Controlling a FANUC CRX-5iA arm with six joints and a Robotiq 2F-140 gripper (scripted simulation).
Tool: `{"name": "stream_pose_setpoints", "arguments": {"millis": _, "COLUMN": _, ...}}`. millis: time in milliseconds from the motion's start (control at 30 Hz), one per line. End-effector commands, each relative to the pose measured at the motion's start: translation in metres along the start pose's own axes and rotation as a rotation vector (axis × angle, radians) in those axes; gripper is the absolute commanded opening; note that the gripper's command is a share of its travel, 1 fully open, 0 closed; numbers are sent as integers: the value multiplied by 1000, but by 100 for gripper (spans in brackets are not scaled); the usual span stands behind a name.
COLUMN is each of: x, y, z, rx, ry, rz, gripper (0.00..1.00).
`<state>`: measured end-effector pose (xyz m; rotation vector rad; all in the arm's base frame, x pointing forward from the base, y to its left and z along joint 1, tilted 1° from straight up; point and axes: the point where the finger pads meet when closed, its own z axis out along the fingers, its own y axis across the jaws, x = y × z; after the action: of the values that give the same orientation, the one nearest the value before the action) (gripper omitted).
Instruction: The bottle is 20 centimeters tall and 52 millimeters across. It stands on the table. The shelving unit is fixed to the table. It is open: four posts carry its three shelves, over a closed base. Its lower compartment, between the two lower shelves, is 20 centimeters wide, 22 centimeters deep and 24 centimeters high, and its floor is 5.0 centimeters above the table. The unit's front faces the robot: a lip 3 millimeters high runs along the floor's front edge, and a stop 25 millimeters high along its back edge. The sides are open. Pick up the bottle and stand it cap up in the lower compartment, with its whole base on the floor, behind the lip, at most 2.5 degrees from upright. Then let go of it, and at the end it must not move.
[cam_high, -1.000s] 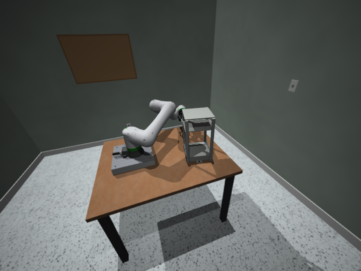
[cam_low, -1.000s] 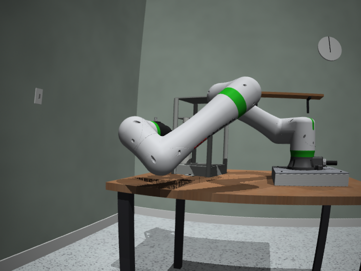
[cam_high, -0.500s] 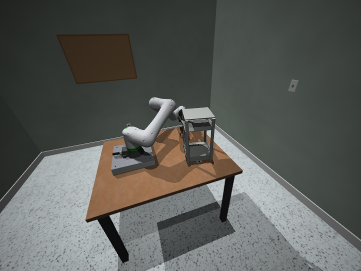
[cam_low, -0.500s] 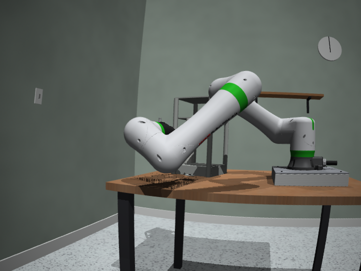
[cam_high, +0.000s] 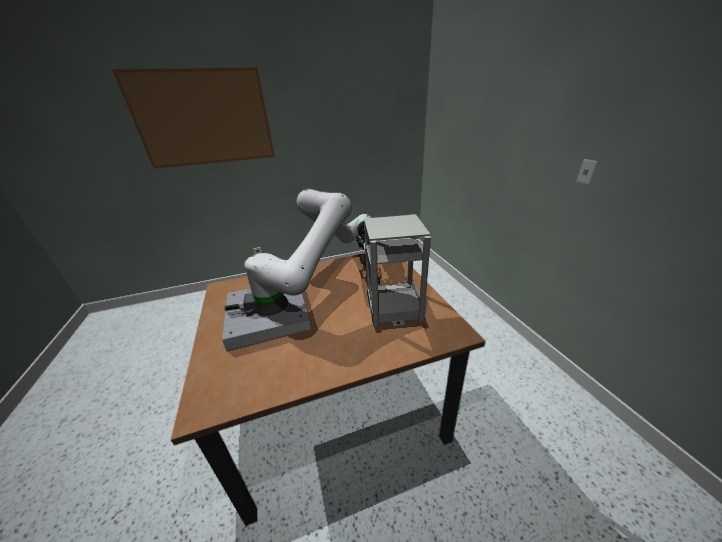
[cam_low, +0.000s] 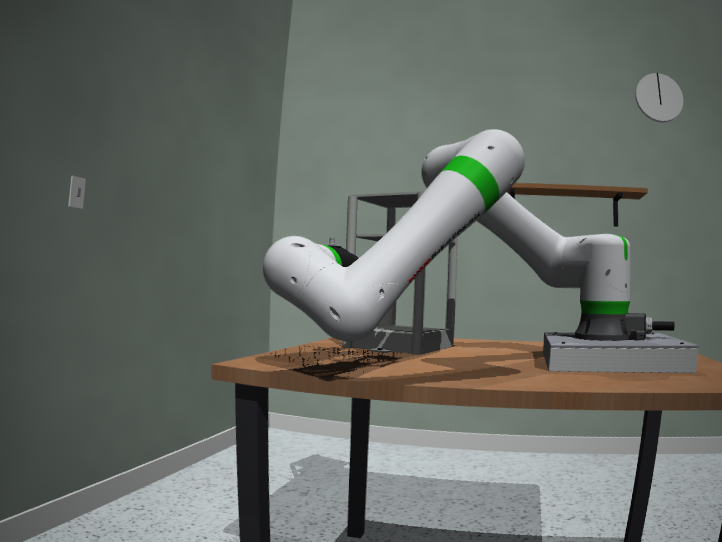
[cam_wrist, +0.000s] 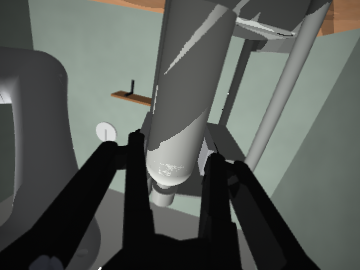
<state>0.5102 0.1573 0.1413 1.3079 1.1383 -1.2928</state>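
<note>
In the wrist view my gripper (cam_wrist: 174, 127) is shut on the grey bottle (cam_wrist: 192, 95). The black fingers clamp its upper body near the shoulder, and the cap (cam_wrist: 162, 195) points away from the camera. The grey shelving unit (cam_high: 397, 228) (cam_low: 373, 201) stands on the table (cam_high: 303, 373) (cam_low: 466, 385) at its far right side. In the wrist view its posts (cam_wrist: 286, 85) rise just beyond the bottle. In the top view the wrist (cam_high: 359, 224) sits at the unit's left side, level with its upper part. The bottle and fingers are hidden in the top and exterior views.
The robot's grey base plinth (cam_high: 265, 327) (cam_low: 621, 352) is bolted to the table. The elbow (cam_low: 317, 288) is raised high above the table. A wall shelf (cam_low: 577, 189) (cam_wrist: 131, 96) and a clock (cam_low: 659, 97) (cam_wrist: 106, 131) are on the wall behind.
</note>
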Motion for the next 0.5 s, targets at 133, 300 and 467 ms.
{"name": "stream_pose_setpoints", "arguments": {"millis": 133, "x": 0, "y": 0, "z": 19, "rx": -1, "ry": 0, "rz": 1, "gripper": 0}}
{"name": "stream_pose_setpoints", "arguments": {"millis": 300, "x": 0, "y": 0, "z": 29, "rx": -1, "ry": 0, "rz": 1, "gripper": 0}}
{"name": "stream_pose_setpoints", "arguments": {"millis": 467, "x": 0, "y": 0, "z": 33, "rx": -1, "ry": 0, "rz": 1, "gripper": 0}}
